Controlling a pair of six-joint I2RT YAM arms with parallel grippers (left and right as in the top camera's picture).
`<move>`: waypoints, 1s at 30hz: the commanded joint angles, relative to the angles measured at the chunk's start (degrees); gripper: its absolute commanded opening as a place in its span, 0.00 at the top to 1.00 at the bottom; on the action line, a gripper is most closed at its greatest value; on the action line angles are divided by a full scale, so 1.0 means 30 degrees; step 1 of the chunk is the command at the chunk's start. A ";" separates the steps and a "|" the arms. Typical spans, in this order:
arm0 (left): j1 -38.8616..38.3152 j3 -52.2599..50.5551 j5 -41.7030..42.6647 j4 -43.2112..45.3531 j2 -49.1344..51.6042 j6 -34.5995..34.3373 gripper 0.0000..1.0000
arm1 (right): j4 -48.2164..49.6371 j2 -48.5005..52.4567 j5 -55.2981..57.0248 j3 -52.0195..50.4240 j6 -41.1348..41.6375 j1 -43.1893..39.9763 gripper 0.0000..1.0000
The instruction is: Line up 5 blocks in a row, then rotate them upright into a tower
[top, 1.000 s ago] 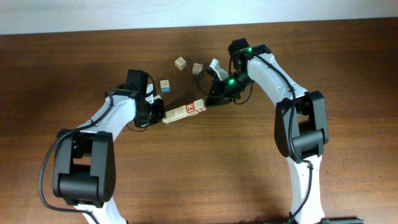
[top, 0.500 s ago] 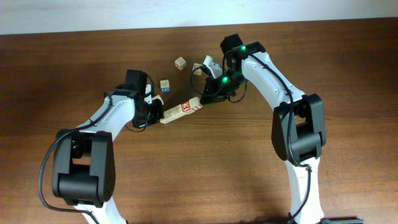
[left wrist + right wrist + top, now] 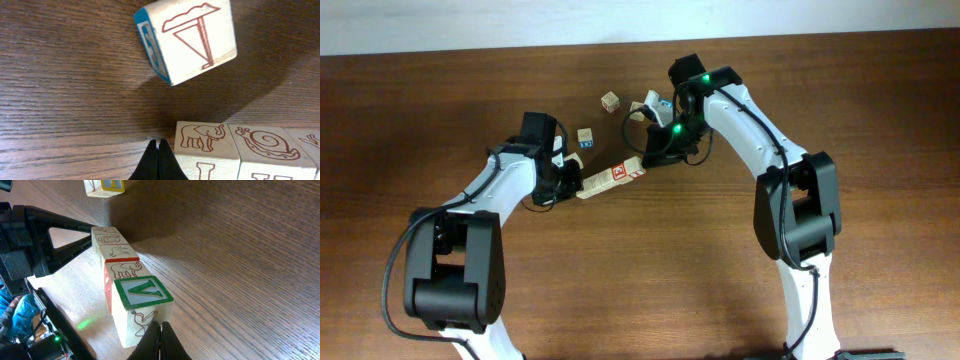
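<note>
Between the left gripper (image 3: 570,186) and the right gripper (image 3: 653,158), both pressed together on nothing, the row of blocks (image 3: 611,178) lies slantwise, its long axis running from one tip to the other, each tip just beside an end block.

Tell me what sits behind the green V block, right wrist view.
Behind the V block, touching it, sits a red-topped block, then more blocks in line up to the shut left gripper. Their touching faces are hidden.
</note>
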 commanded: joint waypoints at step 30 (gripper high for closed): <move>-0.0656 0.0095 0.2885 0.0175 -0.0466 -0.0240 1.00 | -0.0182 -0.0270 -0.1450 0.1362 0.0583 0.3147 0.95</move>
